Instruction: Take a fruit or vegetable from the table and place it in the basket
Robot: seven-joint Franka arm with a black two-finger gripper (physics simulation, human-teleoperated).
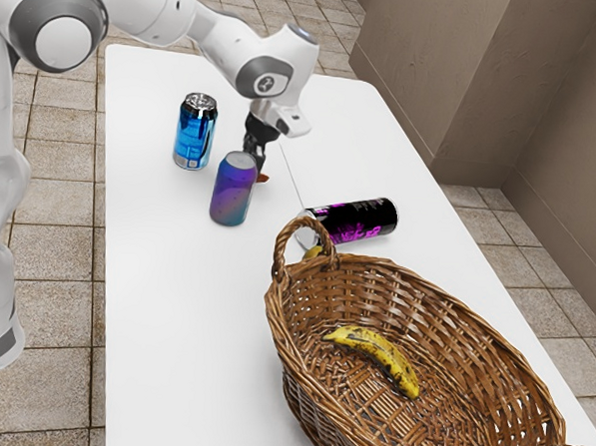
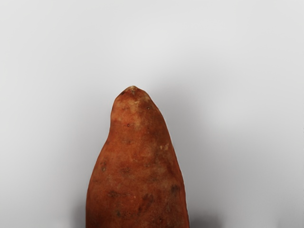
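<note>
My gripper is low over the table's far part in the exterior view, partly hidden behind the purple can. An orange-brown sweet potato peeks out beside that can, at the gripper's lower end. The wrist view has the sweet potato large at its lower edge, directly under my hand, its narrow tip pointing away. Whether it is held cannot be made out. The wicker basket stands at the exterior view's lower right with a spotted yellow banana inside. Something yellow is partly hidden behind the basket's handle.
Close in front of the gripper stands the purple-blue can. A blue can is upright toward the exterior view's left. A black and magenta can lies on its side behind the basket. All are on the white table.
</note>
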